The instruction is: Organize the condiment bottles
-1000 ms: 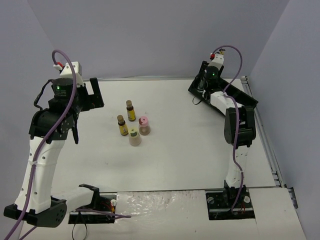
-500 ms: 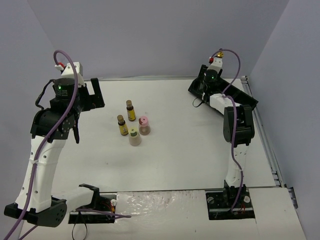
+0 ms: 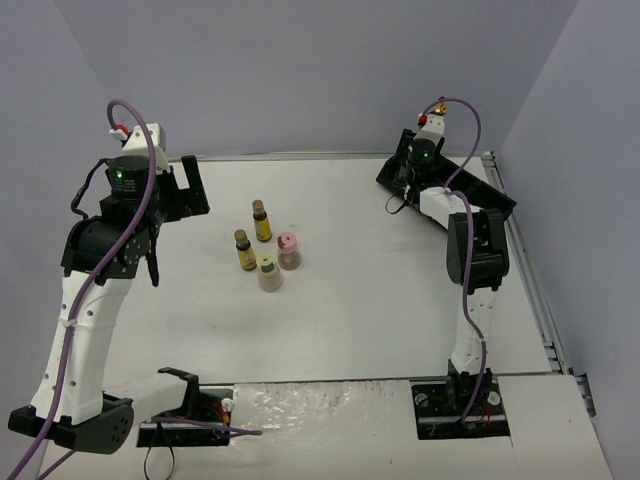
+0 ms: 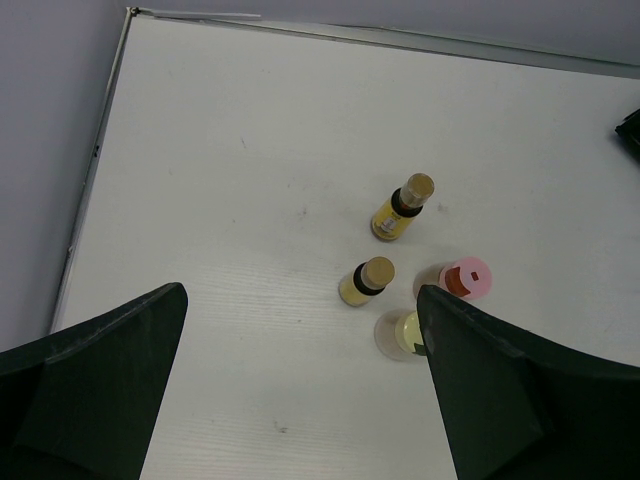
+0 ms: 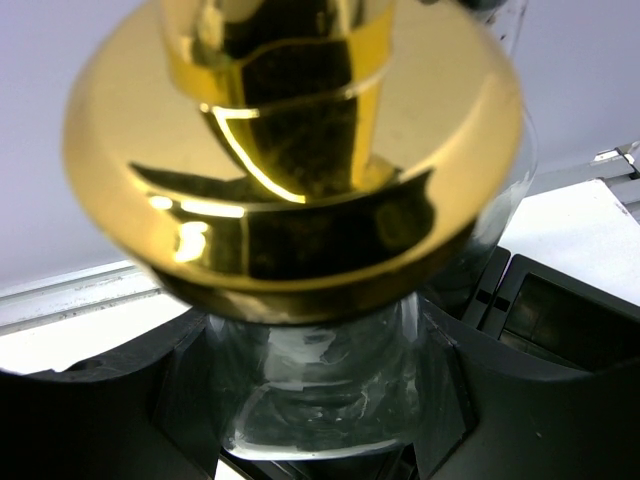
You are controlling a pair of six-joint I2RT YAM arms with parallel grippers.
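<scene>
R arm: the right claw (image 5: 305, 420) is clamped on the neck of a clear glass bottle (image 5: 300, 200), dark fingers (image 5: 110, 410) pressed to the glass on both sides just under the wide gold collar. In the top view the gold spout (image 3: 440, 105) pokes up above that wrist at the far right, over the black tray (image 3: 487, 192). L arm: the left claw (image 4: 300, 292) hangs high at the left w/ jaws spread wide, nothing betw. them. The other 4 bottles stand upright on the desk (image 3: 380, 290), below it and to its right, left of centre. The far amber bottle (image 3: 262, 220) is at the back and the near amber bottle (image 3: 244, 250) is nearer & a bit left, both brown-capped. The pink-capped bottle (image 3: 288, 250) is just right of the near amber one. The cream-capped bottle (image 3: 269, 272) is nearest, close beside the pink; whether they touch can't be told. The desk is white and matte w/ faint scuffs, w/ a metal rail (image 3: 300, 157) along its far edge. Pale lilac-grey walls (image 3: 300, 70) close the far, left & right sides. Vs 1 s ago the right wrist sits a bit lower, and the spout, unseen then, now shows. Vs 0.5 s ago there's barely any change. The L arm & the 4 standing bottles are in the same spots.
</scene>
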